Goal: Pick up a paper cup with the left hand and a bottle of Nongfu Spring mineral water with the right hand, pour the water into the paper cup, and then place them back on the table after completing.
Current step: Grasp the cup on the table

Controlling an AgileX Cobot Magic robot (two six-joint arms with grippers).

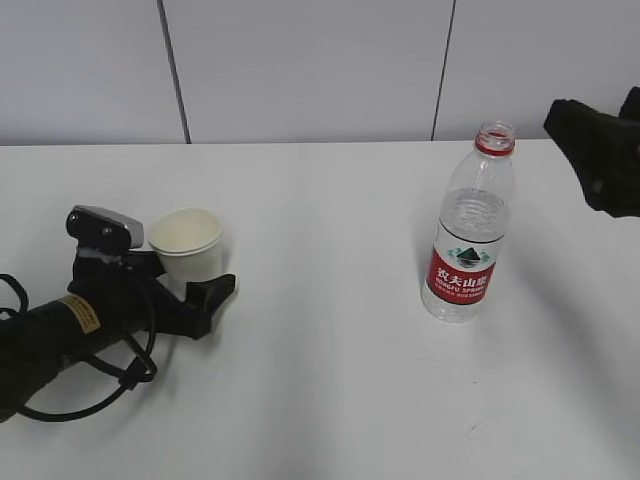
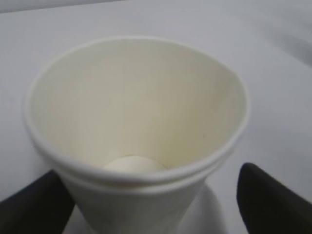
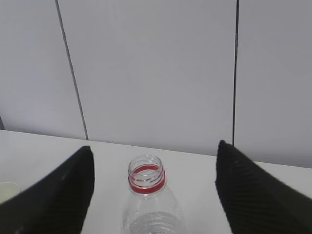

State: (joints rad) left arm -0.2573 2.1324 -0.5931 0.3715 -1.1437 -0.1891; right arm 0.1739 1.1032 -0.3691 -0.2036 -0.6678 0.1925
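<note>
Low on the table (image 1: 330,400), the left hand (image 1: 195,290) is set with fingers wide around the empty cup (image 1: 188,245), ready for pickup; the uncapped bottle (image 1: 467,245) is framed, untouched, between the right hand's (image 1: 600,150) spread fingers.

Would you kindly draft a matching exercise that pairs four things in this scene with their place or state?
Things:
1. paper cup
2. bottle
3. left hand
4. right hand

Descriptions:
A. raised, right of the bottle's neck
B. uncapped, red label, upright
C. low on the table, fingers either side of the cup
D. empty, white, upright

Pairs: 1-D, 2-B, 3-C, 4-A
</note>
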